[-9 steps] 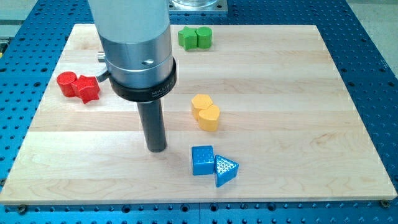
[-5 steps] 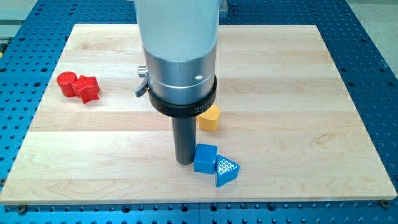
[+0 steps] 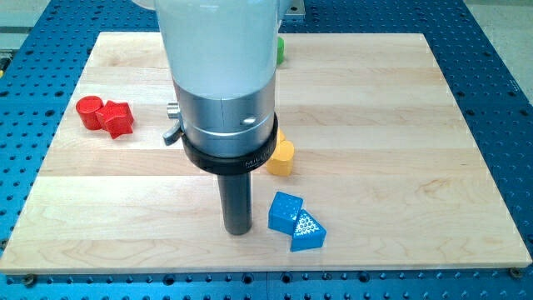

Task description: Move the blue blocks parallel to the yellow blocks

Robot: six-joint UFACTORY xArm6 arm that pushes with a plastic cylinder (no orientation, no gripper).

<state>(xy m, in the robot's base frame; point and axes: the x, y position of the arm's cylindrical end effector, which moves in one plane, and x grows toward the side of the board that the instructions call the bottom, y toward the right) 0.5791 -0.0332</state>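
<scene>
A blue cube (image 3: pixel 286 212) and a blue triangular block (image 3: pixel 306 232) lie touching near the view's bottom, the cube turned at an angle. Two yellow blocks stand above them; the heart-shaped one (image 3: pixel 281 157) shows beside the arm, with a sliver of the other above it. My tip (image 3: pixel 237 229) rests on the board just left of the blue cube, with a small gap between them.
A red cylinder (image 3: pixel 89 110) and a red block (image 3: pixel 117 119) sit together at the view's left. A sliver of a green block (image 3: pixel 281 48) shows at the view's top behind the arm. The wooden board (image 3: pixel 400 150) lies on a blue perforated table.
My tip swept right into the blue cube, turning it and nudging both blue blocks right and slightly down. It has now drawn back a little to the left.
</scene>
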